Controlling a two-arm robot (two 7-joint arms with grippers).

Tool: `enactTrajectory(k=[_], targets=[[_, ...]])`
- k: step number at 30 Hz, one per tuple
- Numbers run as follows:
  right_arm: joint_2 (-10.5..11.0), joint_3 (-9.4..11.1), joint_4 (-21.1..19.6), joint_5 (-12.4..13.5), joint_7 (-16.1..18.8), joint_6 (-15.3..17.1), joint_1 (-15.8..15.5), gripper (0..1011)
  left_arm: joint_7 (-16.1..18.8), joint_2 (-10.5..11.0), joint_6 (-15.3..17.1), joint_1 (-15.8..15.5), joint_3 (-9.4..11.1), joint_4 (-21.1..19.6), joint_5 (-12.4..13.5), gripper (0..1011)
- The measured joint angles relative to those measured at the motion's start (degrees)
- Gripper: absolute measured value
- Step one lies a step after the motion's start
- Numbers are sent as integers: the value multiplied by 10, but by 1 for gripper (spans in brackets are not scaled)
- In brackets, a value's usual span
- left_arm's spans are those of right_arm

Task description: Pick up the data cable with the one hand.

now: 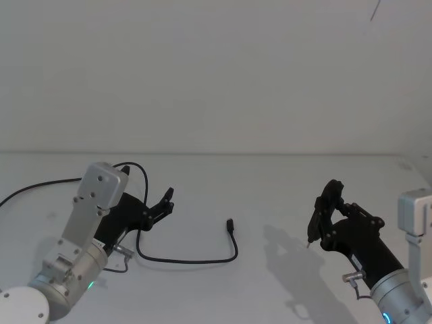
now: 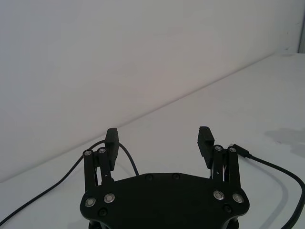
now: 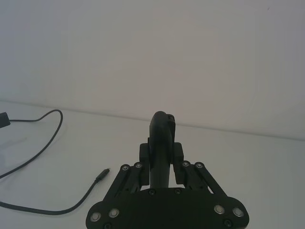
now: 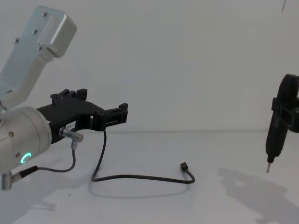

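Observation:
The data cable (image 1: 192,261) is a thin black line lying on the white table (image 1: 270,182). It curves from the left edge round to a small plug (image 1: 230,223) near the middle. My left gripper (image 1: 165,201) hovers over the cable's left loop, open, with nothing between its fingers (image 2: 111,138). The chest view shows the cable (image 4: 140,177) and plug (image 4: 184,165) lying below the left gripper (image 4: 122,112). My right gripper (image 1: 329,202) is off to the right, shut on a black pen-like tool (image 1: 316,223) with its tip pointing down. The plug (image 3: 101,175) lies to one side of that gripper (image 3: 162,155).
A grey wrist wire with a silver connector (image 4: 70,135) hangs under the left wrist. A white bracket (image 1: 415,212) stands at the right edge. Bare table lies between the two arms and behind the cable, up to the white wall.

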Motion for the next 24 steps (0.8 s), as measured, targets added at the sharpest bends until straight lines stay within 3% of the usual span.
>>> enactTrajectory(k=[13, 24], targets=[[0, 0, 0, 0, 0, 0, 0, 279, -44, 12, 19, -11, 7, -5, -9, 1001], [0, 0, 0, 0, 0, 0, 0, 279, -130, 43, 70, -34, 21, -23, -31, 1000]])
